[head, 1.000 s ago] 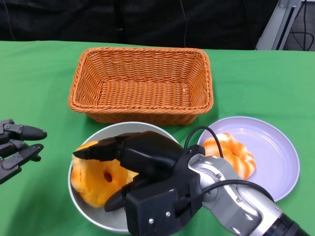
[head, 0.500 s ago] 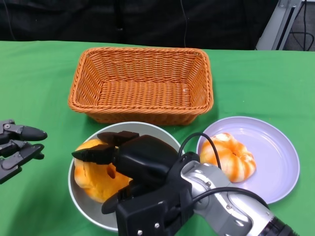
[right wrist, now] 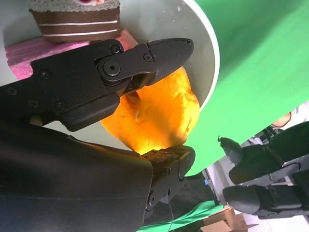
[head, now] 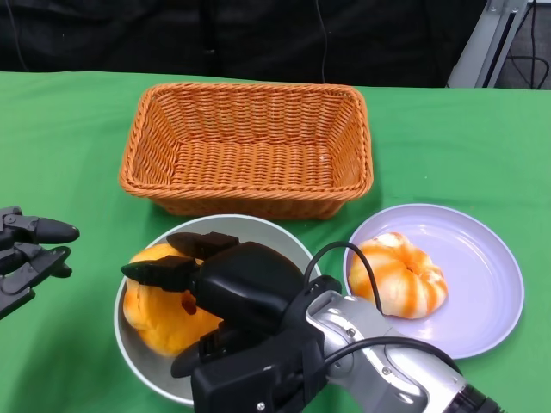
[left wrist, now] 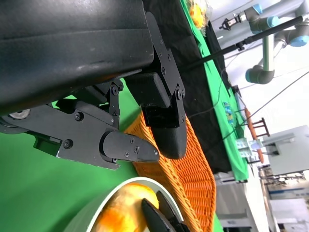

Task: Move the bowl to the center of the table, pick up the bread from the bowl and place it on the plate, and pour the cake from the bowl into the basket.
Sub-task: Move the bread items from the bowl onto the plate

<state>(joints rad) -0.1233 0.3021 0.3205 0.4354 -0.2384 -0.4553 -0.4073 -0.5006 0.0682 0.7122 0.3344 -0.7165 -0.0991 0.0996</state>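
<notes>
A grey bowl (head: 146, 366) sits at the near centre-left, below the wicker basket (head: 250, 146). An orange bread (head: 155, 314) lies in it, and my right hand (head: 241, 301) reaches over it from the right. In the right wrist view the fingers (right wrist: 145, 55) lie across one side of the bread (right wrist: 154, 111) and the thumb presses the other side. A brown cake slice (right wrist: 72, 19) sits deeper in the bowl (right wrist: 205, 43), hidden under the hand in the head view. My left hand (head: 26, 258) hovers shut at the left edge.
A lilac plate (head: 482, 284) at the right holds a striped orange-and-white bread (head: 400, 275). The basket has nothing in it. Green cloth covers the table (head: 69, 138). The left wrist view shows the basket wall (left wrist: 193, 169) and the bowl rim (left wrist: 91, 210).
My right hand has sunk slightly, its fingers still spread around the orange bread. The bowl has shifted slightly left. The left hand has barely moved.
</notes>
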